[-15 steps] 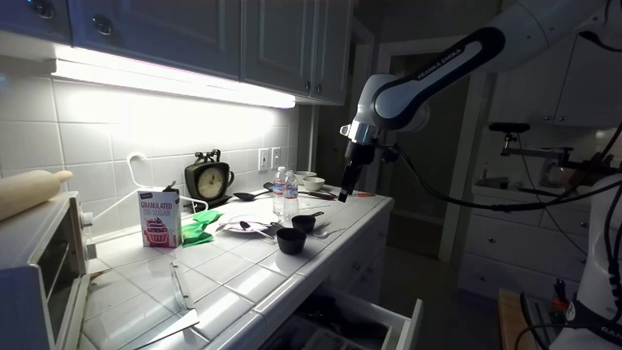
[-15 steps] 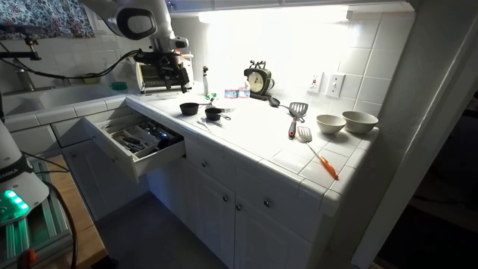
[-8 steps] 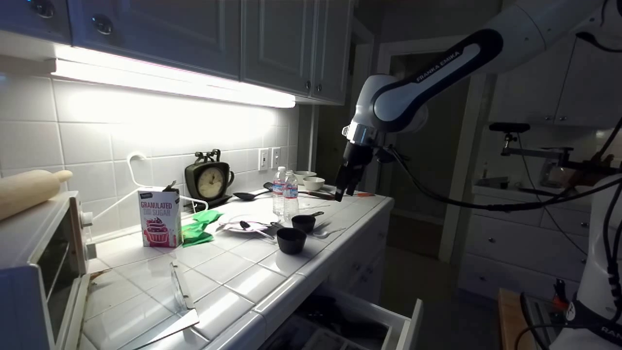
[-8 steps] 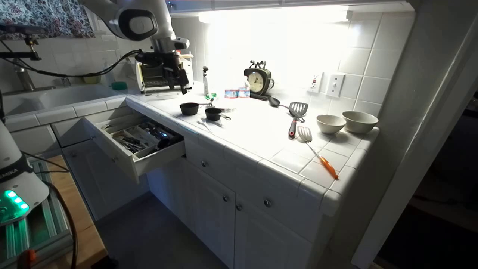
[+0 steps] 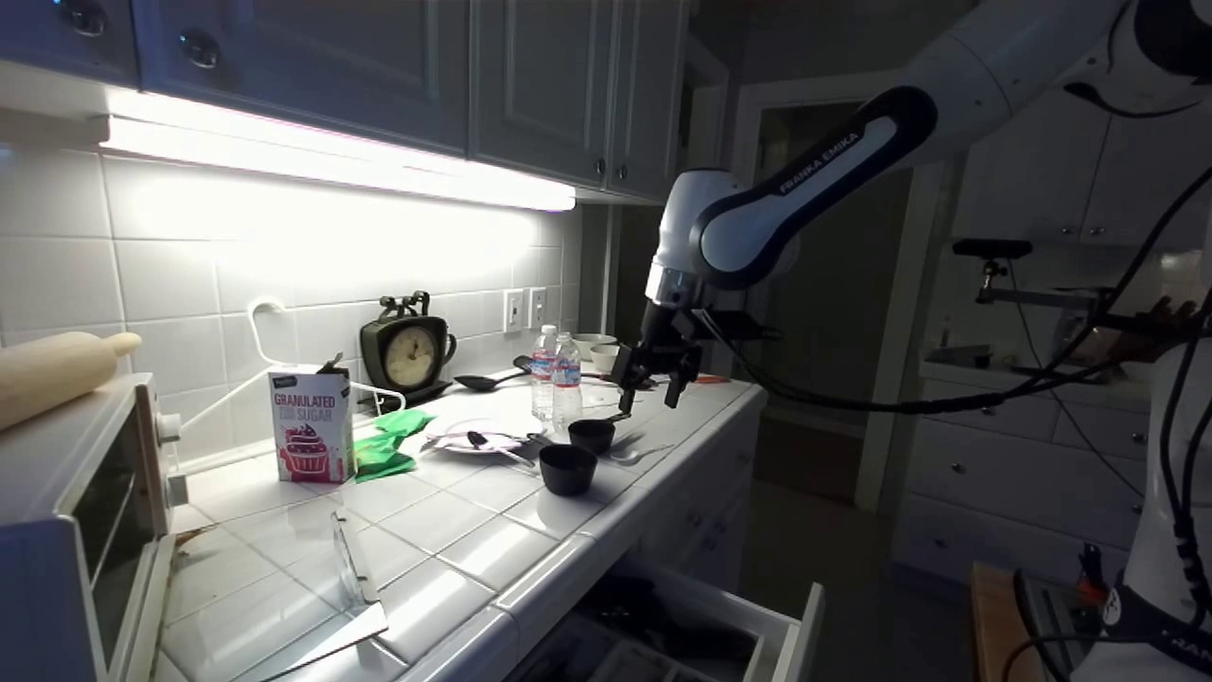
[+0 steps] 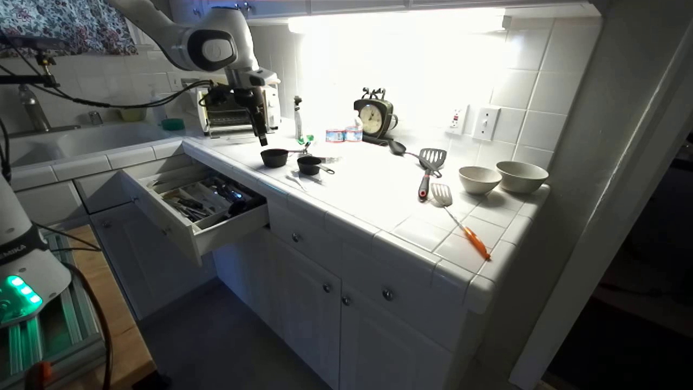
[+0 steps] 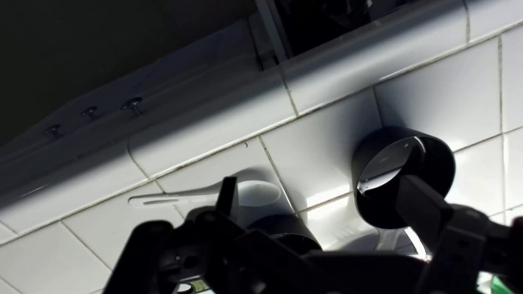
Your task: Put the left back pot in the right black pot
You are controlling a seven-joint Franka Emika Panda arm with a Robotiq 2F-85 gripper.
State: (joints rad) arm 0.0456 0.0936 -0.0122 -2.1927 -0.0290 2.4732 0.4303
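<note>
The left back pot [image 5: 592, 436] is the smaller black cup with a handle, upright on the white tiled counter. It also shows in an exterior view [image 6: 308, 166]. In the wrist view [image 7: 278, 223] my gripper's parts hide its lower half. The right black pot [image 5: 567, 471] is the slightly wider black cup beside it, also upright; it shows in an exterior view [image 6: 274, 158] and in the wrist view [image 7: 384, 163]. My gripper [image 5: 650, 402] is open and empty in the air above the pots, fingers spread wide. It appears edge-on in an exterior view [image 6: 263, 143].
Two water bottles [image 5: 566, 384] stand behind the pots. A white plate [image 5: 473, 438] with utensils lies beside them. A light spoon [image 7: 257, 193] lies near the smaller pot. A drawer [image 6: 227, 235] stands open below the counter. A sugar carton [image 5: 311, 426] stands farther along.
My gripper has come lower and closer to the pots. The wrist has turned, so both fingers now show spread apart where they were nearly edge-on before. The pots have not moved.
</note>
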